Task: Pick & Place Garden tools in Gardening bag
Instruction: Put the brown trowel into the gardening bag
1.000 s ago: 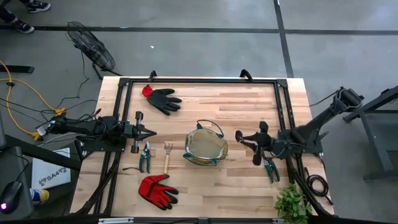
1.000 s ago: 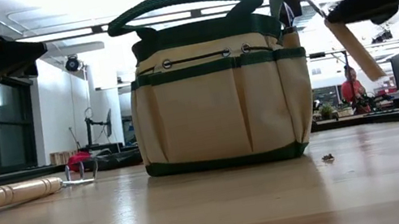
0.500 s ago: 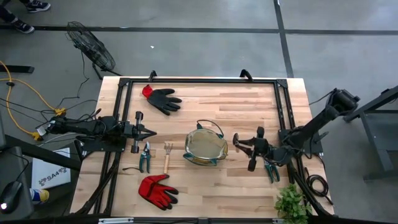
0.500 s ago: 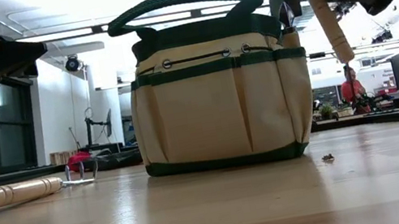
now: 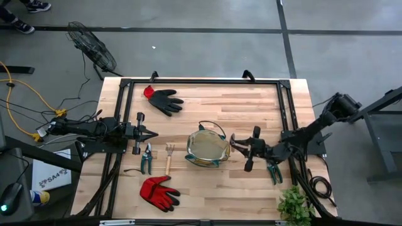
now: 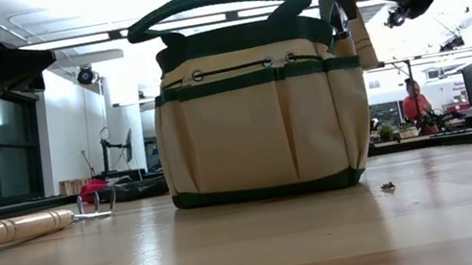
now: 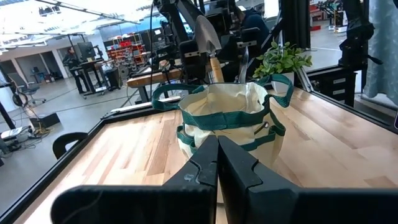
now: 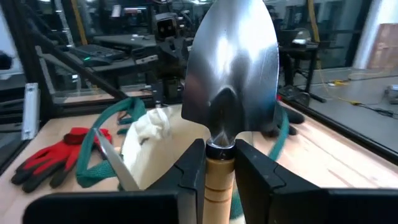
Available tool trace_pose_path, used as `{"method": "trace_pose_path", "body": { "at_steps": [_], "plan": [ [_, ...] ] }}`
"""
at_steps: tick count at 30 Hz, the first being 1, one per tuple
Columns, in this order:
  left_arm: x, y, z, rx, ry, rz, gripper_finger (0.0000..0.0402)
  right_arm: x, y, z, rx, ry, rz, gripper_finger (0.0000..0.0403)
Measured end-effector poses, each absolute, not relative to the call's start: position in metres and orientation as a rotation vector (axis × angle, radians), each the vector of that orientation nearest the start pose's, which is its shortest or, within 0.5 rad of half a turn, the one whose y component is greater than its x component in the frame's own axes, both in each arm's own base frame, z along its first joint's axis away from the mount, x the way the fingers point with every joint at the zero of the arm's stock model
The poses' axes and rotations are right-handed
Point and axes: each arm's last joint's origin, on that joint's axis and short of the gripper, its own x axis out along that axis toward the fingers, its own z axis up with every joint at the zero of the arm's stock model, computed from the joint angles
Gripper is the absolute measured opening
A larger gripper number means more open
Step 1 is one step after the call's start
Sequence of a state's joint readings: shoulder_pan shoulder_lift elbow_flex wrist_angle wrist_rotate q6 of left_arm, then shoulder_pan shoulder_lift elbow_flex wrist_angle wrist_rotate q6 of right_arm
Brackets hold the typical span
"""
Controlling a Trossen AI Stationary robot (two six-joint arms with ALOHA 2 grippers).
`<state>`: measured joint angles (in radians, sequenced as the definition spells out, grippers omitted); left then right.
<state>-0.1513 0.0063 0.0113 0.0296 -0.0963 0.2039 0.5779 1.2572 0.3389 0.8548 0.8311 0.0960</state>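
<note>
1. While the left gripper waited shut by the pruners, the right gripper clamped a wooden-handled trowel, blade up, beside the gardening bag.
2. To land it cleanly, I reckoned the handle should clear the green rim, centre over the opening, then lower before release.
</note>
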Motion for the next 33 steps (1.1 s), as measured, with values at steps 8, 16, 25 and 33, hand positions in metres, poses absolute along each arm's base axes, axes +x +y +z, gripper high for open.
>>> {"method": "trace_pose_path", "body": {
  "at_steps": [8,16,25,33],
  "plan": [
    [0.097,-0.012,0.17,0.2,-0.04,-0.051,0.0,0.204,0.095,0.194,0.028,0.021,-0.199,0.0055],
    [0.097,-0.012,0.17,0.2,-0.039,-0.048,0.0,0.208,0.09,0.196,0.021,0.004,-0.157,0.0055],
    [0.097,-0.012,0.17,0.2,-0.039,-0.049,0.0,0.213,0.083,0.193,0.019,0.017,-0.122,0.0055],
    [0.097,-0.012,0.17,0.2,-0.039,-0.049,0.0,0.217,0.079,0.188,0.031,0.037,-0.122,0.0055]
  ]
}}
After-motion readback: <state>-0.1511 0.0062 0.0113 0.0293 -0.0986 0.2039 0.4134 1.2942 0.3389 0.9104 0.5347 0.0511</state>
